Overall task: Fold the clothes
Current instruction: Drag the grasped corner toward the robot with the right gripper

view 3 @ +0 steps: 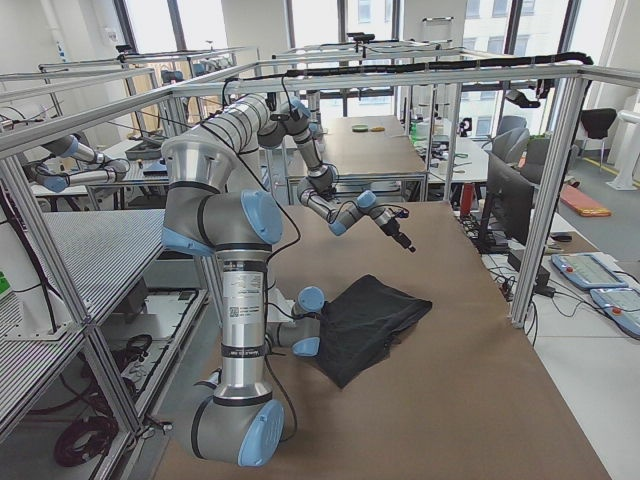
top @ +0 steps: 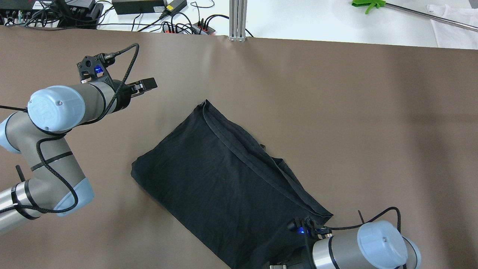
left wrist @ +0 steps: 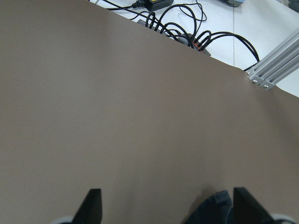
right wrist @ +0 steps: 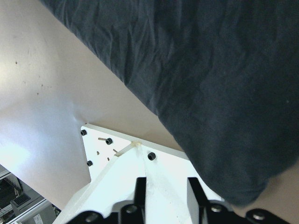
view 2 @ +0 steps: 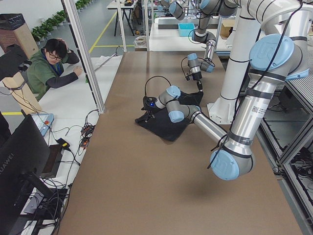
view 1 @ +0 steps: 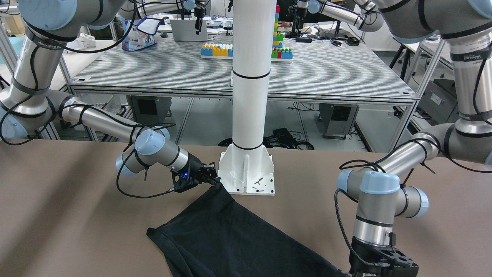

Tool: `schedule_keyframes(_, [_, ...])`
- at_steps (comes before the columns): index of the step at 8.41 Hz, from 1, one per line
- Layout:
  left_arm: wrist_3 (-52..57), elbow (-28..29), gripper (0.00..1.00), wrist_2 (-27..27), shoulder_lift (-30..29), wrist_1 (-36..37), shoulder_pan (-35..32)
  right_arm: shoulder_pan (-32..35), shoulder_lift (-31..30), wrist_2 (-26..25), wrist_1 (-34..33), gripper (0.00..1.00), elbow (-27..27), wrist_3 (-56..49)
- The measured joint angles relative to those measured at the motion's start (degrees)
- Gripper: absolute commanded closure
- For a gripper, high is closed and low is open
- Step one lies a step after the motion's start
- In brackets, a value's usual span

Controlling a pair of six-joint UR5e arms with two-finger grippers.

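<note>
The black soft fabric garment [top: 224, 179] lay diagonally on the brown surface [top: 336, 93]. The left gripper [top: 147, 85] hovered released, well apart. The right gripper [view 1: 212, 179] sat parted and empty at its corner; it should pinch both hem layers squarely.

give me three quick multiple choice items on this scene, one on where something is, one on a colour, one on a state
1. Where is the right end effector?
A) by the cloth corner at the pillar base
B) mid-cloth
C) raised high, away from everything

2. What colour is the cloth?
A) white
B) black
C) red

3. What state is the left end effector in?
A) shut on the cloth
B) shut, empty
C) open, empty

Key:
1 A, the front view shows it beside the corner next to the base.
2 B, it is black in every view.
3 C, its wrist view shows fingers wide apart with nothing gripped.
</note>
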Motion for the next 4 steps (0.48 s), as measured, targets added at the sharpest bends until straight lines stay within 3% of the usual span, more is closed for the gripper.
schedule_keyframes(4, [-1.07, -2.48, 0.0, -3.09, 1.01, 0.29, 1.92, 6.47, -0.51, -4.2, -0.53, 0.05, -0.61, -0.19])
